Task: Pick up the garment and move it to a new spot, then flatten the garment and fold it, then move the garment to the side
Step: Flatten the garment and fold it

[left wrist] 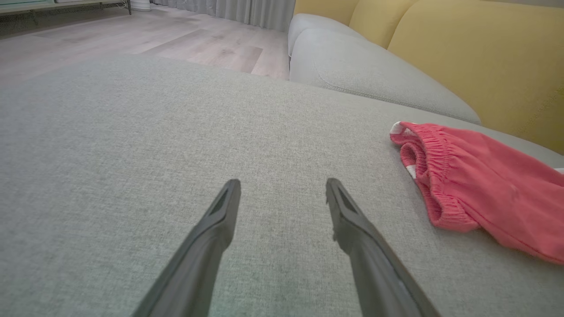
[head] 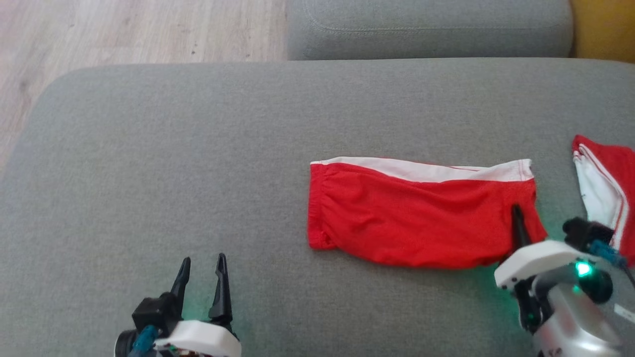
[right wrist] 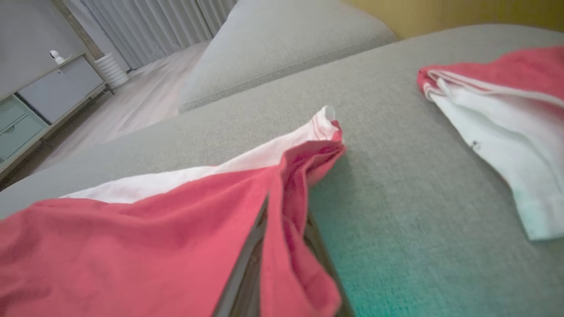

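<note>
The garment (head: 416, 218) is a pair of red shorts with a white side stripe, folded into a long band on the grey cushion (head: 198, 173). My right gripper (head: 518, 218) is shut on the garment at its right end, one dark finger lying on top of the cloth. From the right wrist, the red cloth (right wrist: 282, 211) is pinched between the two fingers (right wrist: 240, 277) and bunches upward. My left gripper (head: 201, 277) stands open at the lower left, well clear of the garment. Past its open fingers (left wrist: 220, 220), the elastic waistband end (left wrist: 440, 176) lies to the right.
A second red and white garment (head: 603, 188) lies at the right edge, close to my right arm. A further grey cushion (head: 426, 29) sits behind, with yellow backrests (left wrist: 476, 48) beyond. Wooden floor (head: 124, 29) lies past the cushion's far left edge.
</note>
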You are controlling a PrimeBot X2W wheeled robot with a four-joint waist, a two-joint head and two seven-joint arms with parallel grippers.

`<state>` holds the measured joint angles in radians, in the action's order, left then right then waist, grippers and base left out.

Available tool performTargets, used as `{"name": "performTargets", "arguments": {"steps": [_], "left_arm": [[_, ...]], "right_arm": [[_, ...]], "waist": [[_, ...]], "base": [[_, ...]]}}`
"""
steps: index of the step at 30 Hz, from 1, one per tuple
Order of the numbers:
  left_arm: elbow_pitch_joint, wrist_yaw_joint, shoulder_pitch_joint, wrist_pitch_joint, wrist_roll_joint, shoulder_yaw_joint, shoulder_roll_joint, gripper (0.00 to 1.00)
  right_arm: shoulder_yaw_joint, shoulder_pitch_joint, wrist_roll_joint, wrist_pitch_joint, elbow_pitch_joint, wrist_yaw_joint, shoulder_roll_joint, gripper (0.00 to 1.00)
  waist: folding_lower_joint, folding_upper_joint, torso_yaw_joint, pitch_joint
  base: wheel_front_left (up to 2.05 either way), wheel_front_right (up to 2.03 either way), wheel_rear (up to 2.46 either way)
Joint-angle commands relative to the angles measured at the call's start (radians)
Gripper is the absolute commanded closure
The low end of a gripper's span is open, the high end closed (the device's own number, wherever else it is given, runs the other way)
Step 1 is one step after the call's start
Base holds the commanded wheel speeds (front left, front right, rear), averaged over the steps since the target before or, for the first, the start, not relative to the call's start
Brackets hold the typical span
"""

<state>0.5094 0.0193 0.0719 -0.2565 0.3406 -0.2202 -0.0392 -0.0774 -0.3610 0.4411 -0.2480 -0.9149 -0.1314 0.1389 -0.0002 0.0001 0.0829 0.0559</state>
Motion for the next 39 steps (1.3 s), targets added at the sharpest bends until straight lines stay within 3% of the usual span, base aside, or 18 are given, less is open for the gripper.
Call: {"name": "performTargets", "arguments": {"steps": [1, 6, 14, 15, 16, 22, 24, 29, 34, 39], "left_arm": [[-0.03, 0.003, 0.023, -0.005, -0.003, 0.031, -0.011, 0.0], [-0.019, 0.009, 0.024, -0.005, -0.009, 0.025, -0.011, 0.0], [-0.01, 0.013, 0.02, -0.005, -0.009, 0.003, -0.011, 0.0], [-0.011, 0.011, 0.021, -0.005, -0.014, 0.001, -0.011, 0.0], [-0.01, 0.012, 0.022, -0.005, -0.017, -0.002, -0.011, 0.0], [-0.018, 0.001, 0.025, -0.005, -0.029, 0.01, -0.011, 0.0], [-0.026, -0.001, 0.027, -0.005, -0.038, 0.02, -0.011, 0.0], [-0.053, -0.016, 0.024, -0.005, -0.059, 0.044, -0.011, 0.0], [-0.097, -0.041, 0.017, -0.005, -0.104, 0.068, -0.011, 0.0], [-0.131, -0.051, 0.005, -0.005, -0.136, 0.091, -0.011, 0.0]], "right_arm": [[-0.016, -0.039, -0.019, -0.014, 0.058, 0.001, -0.01, 1.0], [-0.084, -0.072, -0.039, -0.014, 0.19, 0.001, -0.054, 1.0], [-0.423, -0.111, 0.08, -0.009, 0.25, 0.001, -0.088, 1.0], [-0.469, -0.112, 0.102, -0.003, 0.243, 0.001, -0.088, 0.31], [-0.51, -0.114, 0.131, -0.003, 0.243, 0.001, -0.088, 0.0], [-0.692, -0.117, 0.271, -0.012, 0.31, 0.001, -0.088, 0.0], [-0.706, -0.115, 0.279, -0.013, 0.326, 0.001, -0.088, 0.0], [-0.58, -0.085, 0.193, -0.013, 0.329, 0.001, -0.089, 0.0], [-0.326, 0.0, 0.017, -0.014, 0.353, 0.001, -0.089, 0.0], [-0.162, 0.078, -0.096, -0.014, 0.394, 0.001, -0.089, 0.0]], "waist": [[0.0002, -0.0001, 0.01, 0.004], [0.0002, -0.0001, 0.043, -0.004], [0.0002, -0.0001, 0.124, -0.012], [0.0002, -0.0001, 0.135, -0.012], [0.0002, -0.0001, 0.145, -0.011], [0.0002, -0.0001, 0.141, -0.009], [0.0002, -0.0001, 0.12, -0.011], [0.0002, -0.0001, 0.066, -0.015], [0.0002, -0.0001, 0.003, -0.017], [0.0002, -0.0001, -0.042, -0.018]], "base": [[0.0, 0.0, 0.0], [0.0, 0.0, 0.0], [0.0, 0.0, 0.0], [0.0, 0.0, 0.0], [0.0, 0.0, 0.0], [0.0, 0.0, 0.0], [0.0, 0.0, 0.0], [0.0, 0.0, 0.0], [0.0, 0.0, 0.0], [0.0, 0.0, 0.0]]}}
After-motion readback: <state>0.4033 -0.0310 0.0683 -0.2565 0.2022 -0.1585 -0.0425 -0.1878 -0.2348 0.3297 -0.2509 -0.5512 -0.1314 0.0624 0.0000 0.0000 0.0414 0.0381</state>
